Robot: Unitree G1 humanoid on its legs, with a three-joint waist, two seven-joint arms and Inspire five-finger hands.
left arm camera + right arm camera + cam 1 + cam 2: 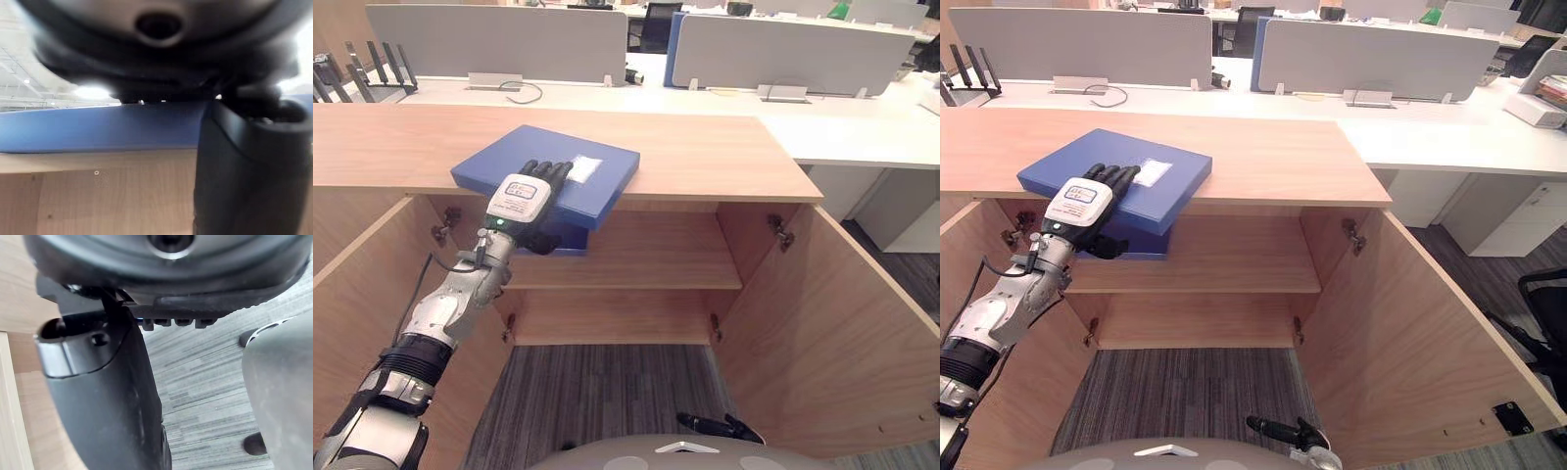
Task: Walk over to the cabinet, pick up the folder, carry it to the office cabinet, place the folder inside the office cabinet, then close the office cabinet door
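Left eye view: the robot's left hand rests on the blue folder at the front edge of the wooden cabinet top; the folder lies flat and skewed, one corner hanging out over the open cabinet, a white label just past the fingertips. The fingers lie close together, flat on the cover, while the thumb hangs down in front of the overhanging part; the left wrist view shows the thumb open in front of the folder's blue edge, so the folder is merely touched rather than pinched. The silver-grey arm rises from the lower left with the elbow low and the wrist bent forward over the edge, back of the hand facing up. The right hand hangs low near the carpet in front of the cabinet, its fingers loosely extended and holding nothing.

The step in hand appears to be the pick-up. To do it well, the pinch should probably be firm before any lift, since a wide flat folder held near one corner is likely to sag or swing; drawing it straight back off the top and keeping it level would limit that. Both doors stand open, the right door swung wide, and the shelf directly below already holds a blue folder at its left; a short drop and a flat slide inward looks like the easiest route, keeping the far corner away from the hinges.
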